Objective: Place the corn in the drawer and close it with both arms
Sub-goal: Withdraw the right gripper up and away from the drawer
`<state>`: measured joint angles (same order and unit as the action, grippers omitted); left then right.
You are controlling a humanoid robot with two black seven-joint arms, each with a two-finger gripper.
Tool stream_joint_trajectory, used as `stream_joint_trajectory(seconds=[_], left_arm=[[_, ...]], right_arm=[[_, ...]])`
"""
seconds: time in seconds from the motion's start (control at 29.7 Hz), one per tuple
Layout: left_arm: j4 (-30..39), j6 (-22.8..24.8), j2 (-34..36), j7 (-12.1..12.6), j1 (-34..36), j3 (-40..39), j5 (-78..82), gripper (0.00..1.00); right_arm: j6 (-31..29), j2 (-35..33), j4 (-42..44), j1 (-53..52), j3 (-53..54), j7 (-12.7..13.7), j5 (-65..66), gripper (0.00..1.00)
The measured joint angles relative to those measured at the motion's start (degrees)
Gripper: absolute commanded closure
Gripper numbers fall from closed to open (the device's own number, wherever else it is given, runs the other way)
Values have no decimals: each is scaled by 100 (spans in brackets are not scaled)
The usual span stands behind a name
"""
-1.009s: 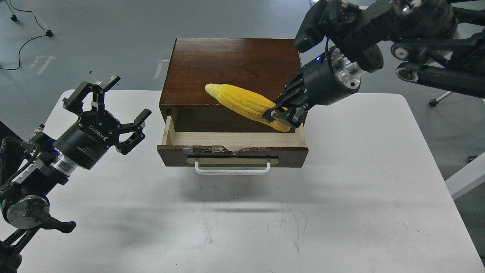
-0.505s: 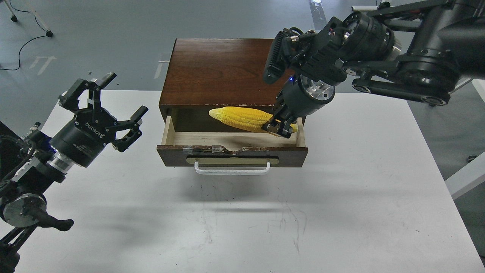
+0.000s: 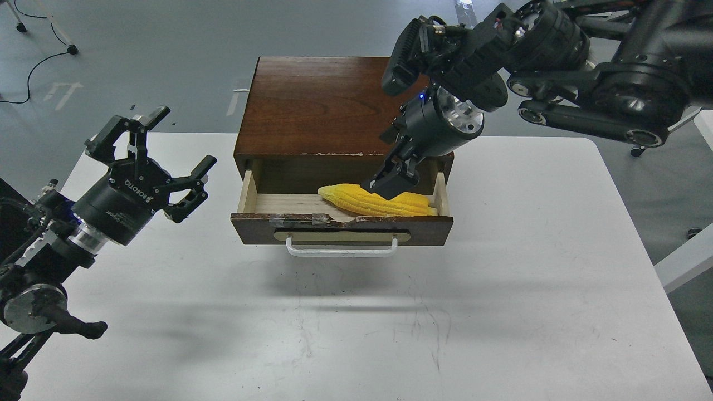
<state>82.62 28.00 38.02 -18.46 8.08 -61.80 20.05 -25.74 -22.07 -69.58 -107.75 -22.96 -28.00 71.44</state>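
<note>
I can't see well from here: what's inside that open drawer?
A yellow corn lies inside the drawer, toward its right side. The right gripper hangs just above, covering part of it. The drawer's back is hidden under the cabinet top.

desk (image 3: 501, 289): white, rounded corners, faint scuff marks | carried at its far middle: dark brown wooden drawer cabinet (image 3: 317, 106) | cabinet's front overhanging shadowed desk surface
</note>
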Motion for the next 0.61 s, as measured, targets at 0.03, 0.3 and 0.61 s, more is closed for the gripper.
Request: stream_joint_trajectory(seconds=[0.03,0.3,0.61], left_arm=[[0,0,1,-4,0,-19,0,0],[-24,0,-8,-16,0,-116,0,0],[-28,0,-14,-401,116,-121,286,0]], right_arm=[[0,-134,1,-2,44,1,-285,4],[39,-1691,76,967,586,0,-3342,4],[437,-2364,468,4293,2594,1,-5188,1]])
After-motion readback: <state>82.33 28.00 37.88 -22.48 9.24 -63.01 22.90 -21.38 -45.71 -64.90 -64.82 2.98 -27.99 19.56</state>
